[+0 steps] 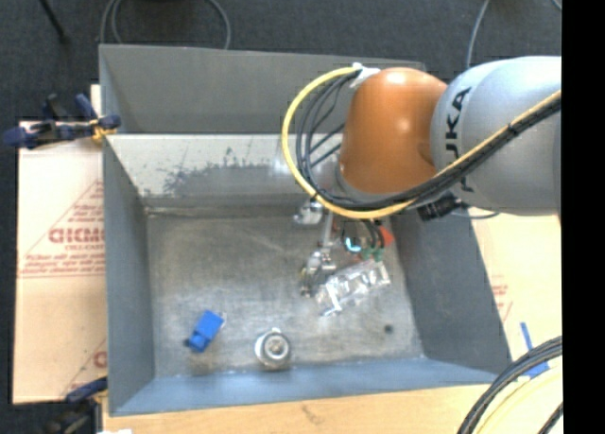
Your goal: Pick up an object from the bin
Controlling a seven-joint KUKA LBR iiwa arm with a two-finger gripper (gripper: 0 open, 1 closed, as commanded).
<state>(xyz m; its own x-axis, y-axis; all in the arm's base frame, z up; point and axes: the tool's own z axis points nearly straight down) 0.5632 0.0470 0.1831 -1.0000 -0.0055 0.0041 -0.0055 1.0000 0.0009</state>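
Observation:
My gripper [317,267] hangs low over the middle-right of the bin floor, below the orange cover. Its metal fingertips stand right at the left end of a crumpled clear plastic packet [353,286], which lies on the floor just right of them. Whether the packet is between the fingers I cannot tell. Something small with green and red parts [369,245] shows just behind the packet, under the cover. A round silver metal piece [272,348] lies near the front wall. A small blue block [204,330] rests at the front left.
The arm comes in from the right and covers the bin's back-right part. Bare grey floor stretches across the left and middle of the bin.

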